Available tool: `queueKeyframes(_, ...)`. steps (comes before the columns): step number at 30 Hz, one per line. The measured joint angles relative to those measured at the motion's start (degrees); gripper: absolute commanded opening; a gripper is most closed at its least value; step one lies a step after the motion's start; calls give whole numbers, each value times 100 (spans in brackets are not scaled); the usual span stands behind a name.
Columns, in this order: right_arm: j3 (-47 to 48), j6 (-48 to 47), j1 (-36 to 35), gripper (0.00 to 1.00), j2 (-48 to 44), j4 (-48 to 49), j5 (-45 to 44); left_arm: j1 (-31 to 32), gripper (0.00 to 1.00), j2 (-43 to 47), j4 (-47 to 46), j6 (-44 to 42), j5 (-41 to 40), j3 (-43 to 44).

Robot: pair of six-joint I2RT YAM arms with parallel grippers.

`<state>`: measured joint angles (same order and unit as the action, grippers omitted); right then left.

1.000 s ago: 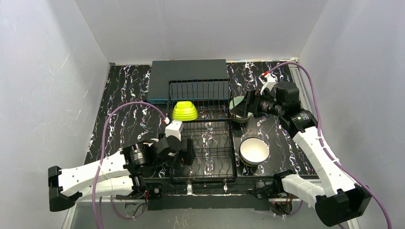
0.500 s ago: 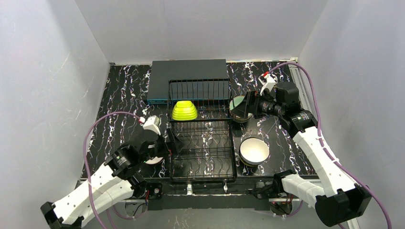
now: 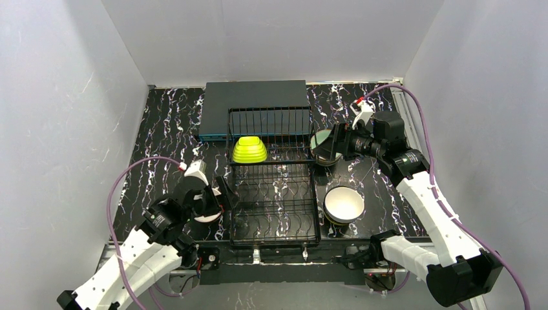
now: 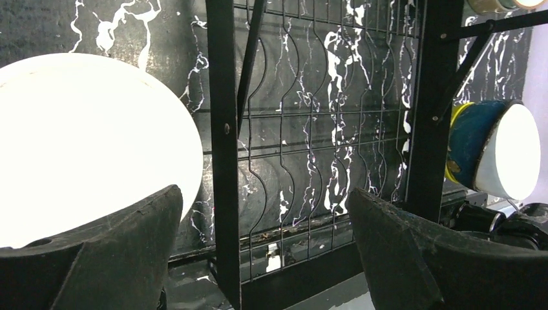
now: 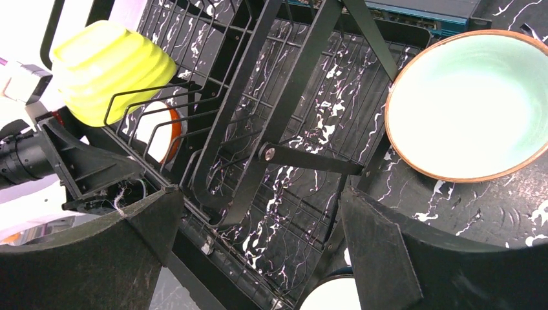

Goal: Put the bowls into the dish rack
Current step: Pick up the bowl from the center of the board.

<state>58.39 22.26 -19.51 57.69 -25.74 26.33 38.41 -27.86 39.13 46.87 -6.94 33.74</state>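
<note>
- Black wire is forming the one dish rack (image 3: 274, 194), which is standing in the middle of the bench (image 3: 161, 129) with its raised tier toward the far edge.
- One lime green bowl (image 3: 251, 150) is sitting upside down among the tines in the far left part of the rack. Its side is ribbed, so I cannot tell if more bowls are nested in it.
- One mint bowl (image 3: 321, 143) with a brown rim is lying on the bench just beside the rack's far right corner.
- One cream-white bowl (image 3: 344, 203) is standing open side up on the bench beside the rack's right side. The left wrist view is showing a blue and yellow outside, so at least two bowls may be nested there.
- One white bowl (image 3: 205, 214) with an orange edge is lying on the bench against the rack's left side, toward the near edge.
- One left gripper (image 3: 223, 191) is hanging low next to this white bowl. Its fingers are standing wide apart and holding nothing.
- One right gripper (image 3: 334, 145) is hovering near the mint bowl, fingers also wide apart and gripping nothing.
- One flat dark grey box (image 3: 252, 103) is lying at the far edge, behind the rack.
</note>
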Motion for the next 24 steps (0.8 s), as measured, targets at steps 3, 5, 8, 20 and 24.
queueKeyframes(3,0,-7,0,99,0,-31,-39,-219,98,-214,-9,-48,214,0)
queueKeyframes(5,0,-9,0,99,0,-61,-61,-417,98,-361,-13,-72,387,0)
queueKeyframes(8,0,-15,0,99,0,-118,-72,-776,95,-579,-13,-85,675,0)
queueKeyframes(20,0,-22,0,99,0,-131,-90,-2020,73,-1123,-4,-74,1158,0)
queueKeyframes(24,0,-22,0,99,0,-131,-90,-2149,67,-1362,-7,-13,1137,0)
